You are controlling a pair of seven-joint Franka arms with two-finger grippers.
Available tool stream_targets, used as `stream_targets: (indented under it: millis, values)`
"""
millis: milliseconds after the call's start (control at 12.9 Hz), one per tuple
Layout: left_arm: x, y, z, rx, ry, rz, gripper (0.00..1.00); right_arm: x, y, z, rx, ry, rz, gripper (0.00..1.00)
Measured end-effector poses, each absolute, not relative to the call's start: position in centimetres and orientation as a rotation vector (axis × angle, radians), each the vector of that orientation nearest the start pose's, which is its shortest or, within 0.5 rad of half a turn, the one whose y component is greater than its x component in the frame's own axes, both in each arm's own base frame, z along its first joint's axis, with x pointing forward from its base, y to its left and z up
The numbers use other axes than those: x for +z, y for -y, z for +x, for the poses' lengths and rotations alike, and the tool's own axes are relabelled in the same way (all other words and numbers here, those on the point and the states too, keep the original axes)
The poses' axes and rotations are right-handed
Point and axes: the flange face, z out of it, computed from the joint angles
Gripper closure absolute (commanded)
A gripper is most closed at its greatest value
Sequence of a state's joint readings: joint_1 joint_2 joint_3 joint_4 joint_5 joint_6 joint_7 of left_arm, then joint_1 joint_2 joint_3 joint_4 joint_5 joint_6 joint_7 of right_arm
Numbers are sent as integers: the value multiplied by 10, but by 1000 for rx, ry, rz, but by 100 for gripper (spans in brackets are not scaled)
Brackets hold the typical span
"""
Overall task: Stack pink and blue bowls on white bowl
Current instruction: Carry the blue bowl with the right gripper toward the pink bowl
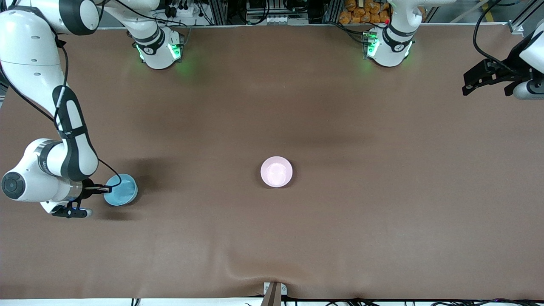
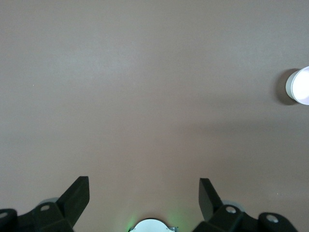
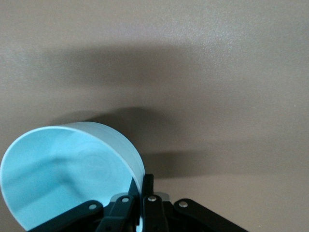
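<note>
Blue bowl: small plain plastic, toward the right arm's end of the table; I judge it light, stiff and slick, best taken by the thin rim, where my right gripper is clamped on the wall. Pink bowl: mid-table, well apart, with no other bowl under it. Left gripper: waiting, jaws wide, over bare table.

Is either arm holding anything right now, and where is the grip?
The right gripper has its jaws shut on the rim of the blue bowl. The left gripper waits open over bare table, holding nothing.
</note>
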State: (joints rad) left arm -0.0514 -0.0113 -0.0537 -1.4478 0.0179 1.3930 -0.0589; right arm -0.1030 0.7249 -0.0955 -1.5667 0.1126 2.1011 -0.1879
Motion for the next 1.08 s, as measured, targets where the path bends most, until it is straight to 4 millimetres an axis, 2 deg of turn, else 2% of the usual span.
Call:
stream_targets:
  millis: [232, 464, 618, 695, 1082]
  values:
    - [671, 55, 530, 69, -101, -3107, 0, 225, 116, 676, 236, -75, -3065, 100]
    - [666, 56, 532, 82, -104, -3106, 0, 272, 91, 682, 209, -16, -3042, 100]
    - [659, 56, 538, 97, -105, -3106, 0, 306, 57, 683, 209, 50, -3000, 100]
    - [655, 56, 541, 100, -105, -3106, 0, 316, 34, 683, 215, 59, -2951, 100]
    - [653, 56, 545, 85, -93, -3108, 0, 321, -69, 679, 259, 10, -2782, 100]
